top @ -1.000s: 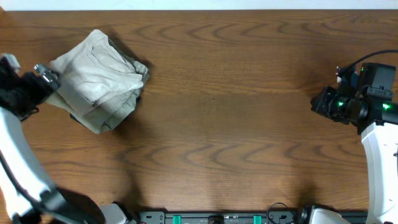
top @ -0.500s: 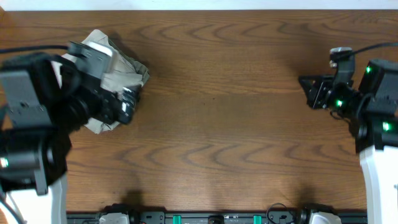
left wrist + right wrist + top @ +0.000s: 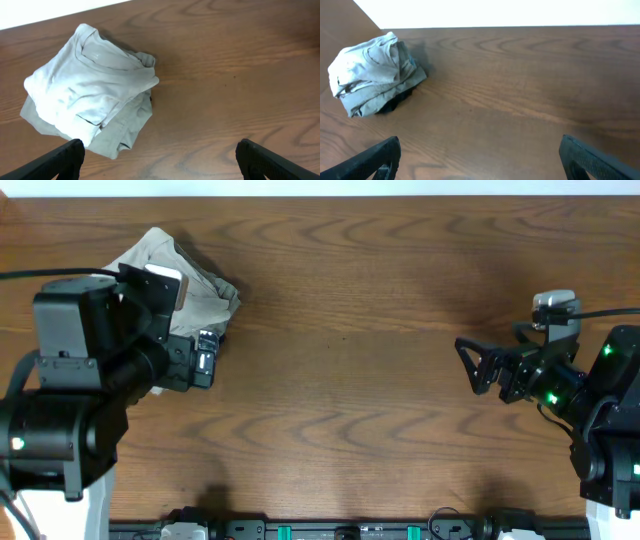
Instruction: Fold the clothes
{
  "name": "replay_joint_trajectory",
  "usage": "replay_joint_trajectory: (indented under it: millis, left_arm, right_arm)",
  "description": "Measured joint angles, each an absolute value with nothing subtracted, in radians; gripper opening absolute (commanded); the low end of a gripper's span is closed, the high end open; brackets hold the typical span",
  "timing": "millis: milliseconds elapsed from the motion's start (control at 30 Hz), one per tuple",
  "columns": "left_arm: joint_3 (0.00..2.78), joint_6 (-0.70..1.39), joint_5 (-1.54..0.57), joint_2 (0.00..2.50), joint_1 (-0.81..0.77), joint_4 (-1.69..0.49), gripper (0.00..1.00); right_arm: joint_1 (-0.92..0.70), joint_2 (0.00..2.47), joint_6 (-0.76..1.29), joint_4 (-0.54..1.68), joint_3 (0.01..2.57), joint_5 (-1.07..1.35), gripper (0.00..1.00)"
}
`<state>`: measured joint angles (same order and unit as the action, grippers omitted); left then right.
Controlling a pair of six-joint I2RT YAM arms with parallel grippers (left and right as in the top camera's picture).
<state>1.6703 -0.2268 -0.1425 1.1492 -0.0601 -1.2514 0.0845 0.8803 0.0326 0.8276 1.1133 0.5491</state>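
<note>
**Two released grippers, one bundled T-shirt on the left**

On the left of the wooden table (image 3: 340,330), toward its far edge, lies the pale off-white T-shirt (image 3: 90,100), gathered into a compact, wrinkled bundle of stacked layers. The lower layers look slightly greyer than the top one. From overhead, the left arm (image 3: 80,380) covers the bundle's near-left part, and only the far and right portions show.

The left gripper (image 3: 160,152) is released, with its jaws spread wide. In the left wrist view its two dark fingers (image 3: 65,157) sit at the bottom corners with bare wood between them. The bundle lies just beyond the left finger, and nothing is held.

The middle of the table is bare wood grain.

On the right, well apart from the T-shirt, the right gripper (image 3: 468,368) points toward the centre. It is also released, with its jaws splayed and nothing between them. In the right wrist view the T-shirt sits far off at the upper left.
</note>
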Motion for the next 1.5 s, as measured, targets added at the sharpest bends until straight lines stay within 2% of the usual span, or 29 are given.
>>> replay_joint_trajectory:
  millis: [367, 633, 933, 1200, 1500]
  left_arm:
    - [1.670, -0.213, -0.130, 1.161, -0.060, -1.252, 0.98]
    - [1.670, -0.213, -0.127, 1.161, -0.060, -1.253, 0.98]
    - [1.670, -0.213, -0.127, 1.161, -0.060, -1.253, 0.98]
    - [1.670, -0.213, -0.127, 1.161, -0.060, -1.252, 0.98]
    - [1.670, -0.213, -0.127, 1.161, -0.060, -1.253, 0.98]
  right_arm:
    - [0.084, 0.881, 0.044, 0.915, 1.113, 0.611, 0.99]
    - [0.081, 0.856, 0.046, 0.956, 1.112, 0.456, 0.99]
    - [0.081, 0.577, 0.002, 0.897, 1.011, 0.256, 0.99]
    - [0.081, 0.337, -0.044, 0.869, 0.794, 0.222, 0.99]
    - [0.079, 0.178, -0.053, 0.811, 0.524, 0.215, 0.99]
